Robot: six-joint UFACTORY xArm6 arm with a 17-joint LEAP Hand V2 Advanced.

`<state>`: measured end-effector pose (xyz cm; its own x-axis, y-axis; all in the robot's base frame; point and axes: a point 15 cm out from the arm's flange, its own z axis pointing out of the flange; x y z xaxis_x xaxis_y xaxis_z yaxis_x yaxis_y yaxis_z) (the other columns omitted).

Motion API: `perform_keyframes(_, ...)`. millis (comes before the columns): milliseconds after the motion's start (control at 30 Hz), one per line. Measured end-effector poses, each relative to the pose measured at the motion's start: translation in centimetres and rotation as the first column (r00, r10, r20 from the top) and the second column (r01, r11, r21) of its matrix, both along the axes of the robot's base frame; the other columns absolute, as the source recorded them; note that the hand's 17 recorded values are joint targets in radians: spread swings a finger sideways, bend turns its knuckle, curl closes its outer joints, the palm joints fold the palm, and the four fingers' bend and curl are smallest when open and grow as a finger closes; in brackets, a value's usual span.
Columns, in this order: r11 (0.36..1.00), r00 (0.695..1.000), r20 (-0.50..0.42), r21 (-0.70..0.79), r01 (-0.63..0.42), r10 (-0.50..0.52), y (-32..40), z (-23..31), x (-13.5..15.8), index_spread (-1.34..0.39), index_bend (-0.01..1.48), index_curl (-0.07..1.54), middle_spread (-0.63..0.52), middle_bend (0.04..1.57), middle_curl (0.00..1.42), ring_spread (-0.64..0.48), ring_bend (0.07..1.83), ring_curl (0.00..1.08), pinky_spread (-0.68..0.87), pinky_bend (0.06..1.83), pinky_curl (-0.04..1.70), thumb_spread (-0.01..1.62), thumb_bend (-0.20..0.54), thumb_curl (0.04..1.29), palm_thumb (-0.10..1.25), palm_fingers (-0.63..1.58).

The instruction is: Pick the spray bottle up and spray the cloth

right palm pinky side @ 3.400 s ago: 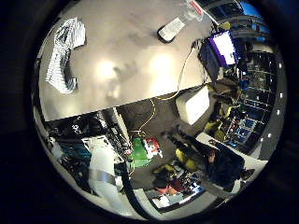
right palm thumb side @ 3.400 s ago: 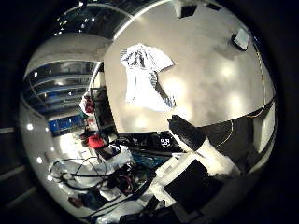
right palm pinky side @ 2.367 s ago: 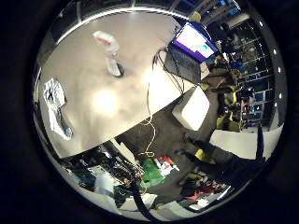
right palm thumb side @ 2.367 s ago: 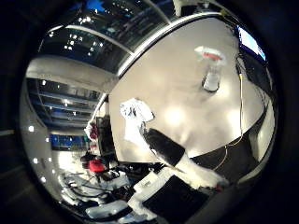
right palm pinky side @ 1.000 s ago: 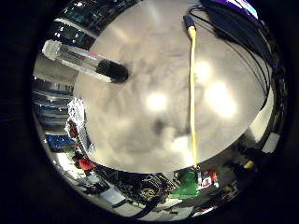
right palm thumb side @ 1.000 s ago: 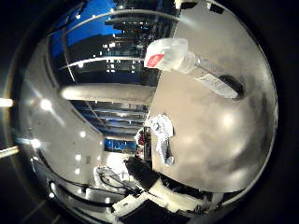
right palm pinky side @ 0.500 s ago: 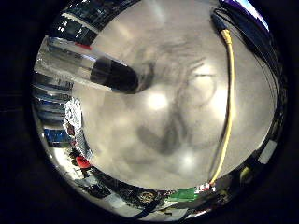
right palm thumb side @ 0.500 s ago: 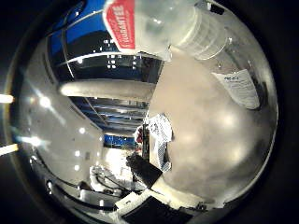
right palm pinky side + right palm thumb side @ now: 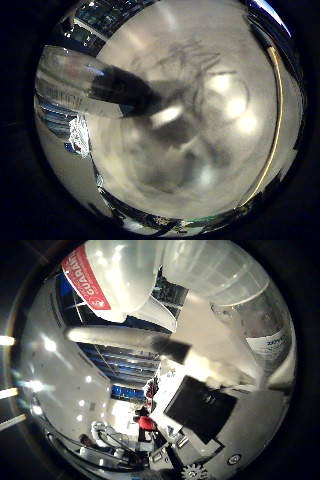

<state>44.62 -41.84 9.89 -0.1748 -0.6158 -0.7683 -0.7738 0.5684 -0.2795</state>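
Your hand (image 9: 205, 415) shows only as white and black parts crossing the thumb-side view, right in front of the spray bottle (image 9: 235, 295). You cannot tell from either view whether those fingers are curled round the bottle or hang loose beside it. The bottle fills much of the thumb-side view, so it sits very close to your palm, its white head with a red label toward one edge and its clear body running past the fingers. In the little-finger view the bottle stands on the grey table (image 9: 200, 165), its base dark against the top. The cloth (image 9: 79, 135) lies on the same table, well apart from the bottle, near the table's edge. A yellow cable (image 9: 277, 125) runs across the table's far side.
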Motion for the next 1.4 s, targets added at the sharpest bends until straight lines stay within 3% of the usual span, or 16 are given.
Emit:
perform_keyframes(133, 1.0, 1.0, 0.019, 0.014, -0.003, 0.002, 0.5, 0.4, 0.6, -0.49, 0.52, 0.49, -0.27, 0.82, 0.7, -0.26, 1.09, 0.58, -0.31, 1.0, 0.59, 0.96, 0.005, 0.33, 0.72, 1.18)
perform_keyframes(233, 1.0, 0.999, 0.034, 0.017, 0.006, -0.007, 0.2, 0.8, 0.5, -0.51, 0.8, 0.7, -0.3, 0.99, 0.85, -0.28, 1.25, 0.68, -0.29, 1.16, 0.74, 0.95, 0.0, 0.36, 0.87, 1.05)
perform_keyframes(433, 0.999, 0.993, 0.113, 0.048, 0.014, -0.019, 0.0, 4.7, 0.8, -0.43, 1.01, 0.9, -0.26, 1.18, 0.95, -0.26, 1.33, 0.76, -0.24, 1.25, 0.93, 0.95, 0.012, 0.44, 1.05, 1.04)
perform_keyframes(667, 1.0, 0.984, 0.177, 0.0, -0.014, 0.014, 0.1, 11.0, 0.8, -0.36, 1.07, 0.99, -0.21, 1.3, 0.96, -0.26, 1.38, 0.82, -0.2, 1.21, 1.14, 0.95, -0.012, 0.53, 1.12, 0.99)
perform_keyframes(1033, 0.978, 0.952, 0.231, -0.1, -0.181, 0.2, 9.0, 22.3, 2.0, -0.31, 1.09, 1.03, -0.17, 1.36, 0.92, -0.26, 1.39, 0.87, -0.19, 1.12, 1.4, 0.94, -0.015, 0.61, 1.12, 0.99)
perform_keyframes(1233, 0.924, 0.92, 0.162, -0.204, -0.322, 0.357, 17.8, 24.7, 1.6, -0.3, 1.08, 1.04, -0.16, 1.37, 0.9, -0.26, 1.37, 0.89, -0.18, 1.07, 1.5, 0.93, -0.015, 0.65, 1.11, 1.01)
perform_keyframes(1400, 0.834, 0.885, 0.07, -0.374, -0.405, 0.461, 24.1, 24.7, 2.3, -0.29, 1.07, 1.04, -0.16, 1.37, 0.88, -0.26, 1.36, 0.9, -0.18, 1.04, 1.55, 0.91, -0.014, 0.68, 1.1, 1.02)
